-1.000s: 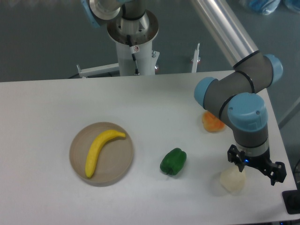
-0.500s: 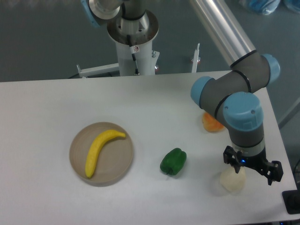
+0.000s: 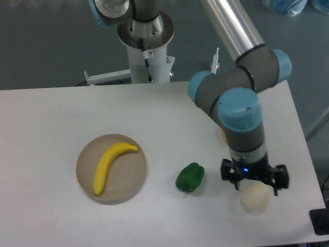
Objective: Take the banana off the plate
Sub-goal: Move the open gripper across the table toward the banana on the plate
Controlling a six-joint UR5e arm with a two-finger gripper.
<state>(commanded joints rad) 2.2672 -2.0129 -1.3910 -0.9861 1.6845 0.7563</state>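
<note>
The bright yellow banana lies curved on the round tan plate at the left of the white table. My gripper hangs far to the right of the plate, pointing down, just above and behind a pale round fruit. Its black body shows below the blue wrist. Its fingers are wide open. Nothing shows in its grasp.
A green pepper lies between the plate and the gripper. An orange-yellow fruit is almost hidden behind the arm. The robot's base column stands at the back. The table's right edge is close to the gripper.
The arm has swung left by about a hand's width, toward the green pepper, and now covers most of the orange-yellow fruit. The banana and the plate have not moved.
</note>
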